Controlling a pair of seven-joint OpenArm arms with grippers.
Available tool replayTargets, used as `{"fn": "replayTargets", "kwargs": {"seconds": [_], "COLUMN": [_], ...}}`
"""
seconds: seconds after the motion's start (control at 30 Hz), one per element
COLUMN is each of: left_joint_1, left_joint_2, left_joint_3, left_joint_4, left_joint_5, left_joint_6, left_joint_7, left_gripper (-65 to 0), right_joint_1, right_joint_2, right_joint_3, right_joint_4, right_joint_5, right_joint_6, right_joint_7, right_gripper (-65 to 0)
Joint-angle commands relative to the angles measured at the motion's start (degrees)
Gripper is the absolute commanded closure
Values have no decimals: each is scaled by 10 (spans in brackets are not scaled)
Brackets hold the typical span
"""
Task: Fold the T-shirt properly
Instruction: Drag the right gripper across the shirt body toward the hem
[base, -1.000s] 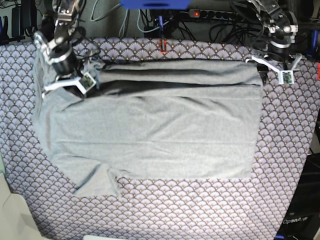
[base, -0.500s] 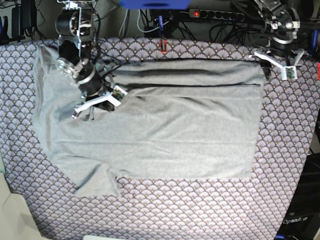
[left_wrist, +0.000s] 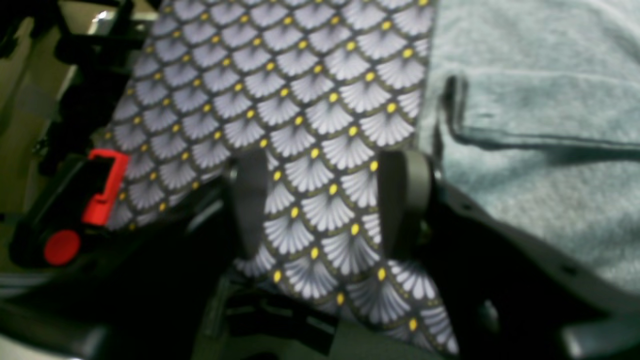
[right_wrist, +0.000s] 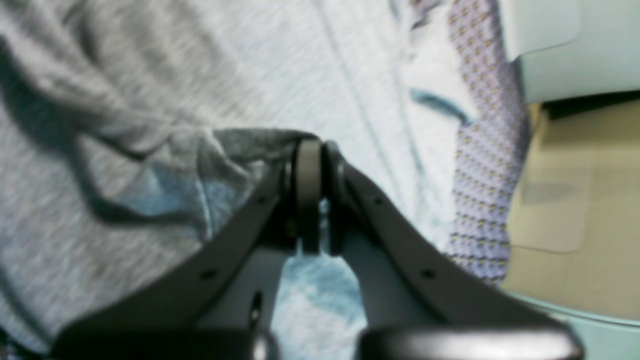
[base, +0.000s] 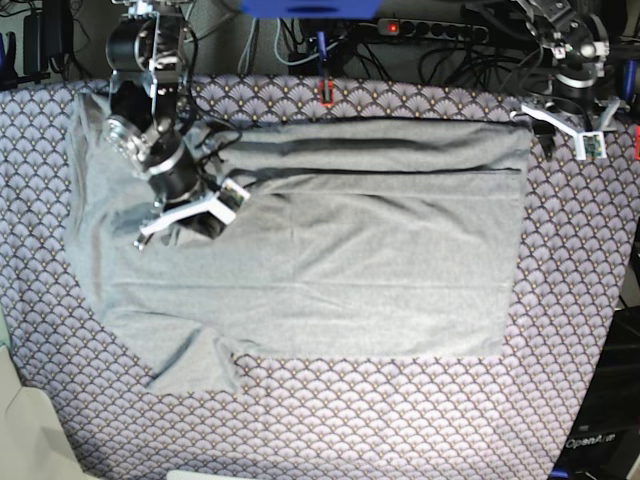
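Base view: T-shirt (base: 320, 250) lies spread on the tabletop (base: 400, 420), far edge folded. Right pincer (right_wrist: 310, 200) is clamped on a fabric pinch; draw it across low and evenly. Left pincer (left_wrist: 330, 200) hovers apart, empty, beyond the corner.

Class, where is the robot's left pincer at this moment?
In the base view the left pincer is at the far right, open over the patterned tablecloth, just beyond the T-shirt's top right corner.

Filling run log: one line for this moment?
right pincer: shut on T-shirt | left pincer: open, empty, over tablecloth
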Motion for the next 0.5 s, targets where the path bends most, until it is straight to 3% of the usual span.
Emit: {"fn": "replayTargets", "kwargs": {"seconds": [0.0, 0.23, 0.47], "left_joint_1": [-1, -1, -2], "left_joint_2": [-3, -5, -4], "left_joint_3": [-1, -1, -1], "left_joint_4": [12, 12, 12], "left_joint_5": [-8, -8, -8], "left_joint_6": [3, 3, 2], "left_joint_7": [-14, -14, -14], "left_gripper": [-338, -347, -493], "right_joint_1": [14, 15, -10], "right_joint_2": [-9, -11, -13], "right_joint_3": [-1, -1, -1], "right_joint_4": [18, 30, 24], "right_joint_5": [6, 4, 5], "right_joint_6": [-7, -7, -7], "right_joint_7": [14, 12, 13], "right_gripper": [0, 0, 0]}}
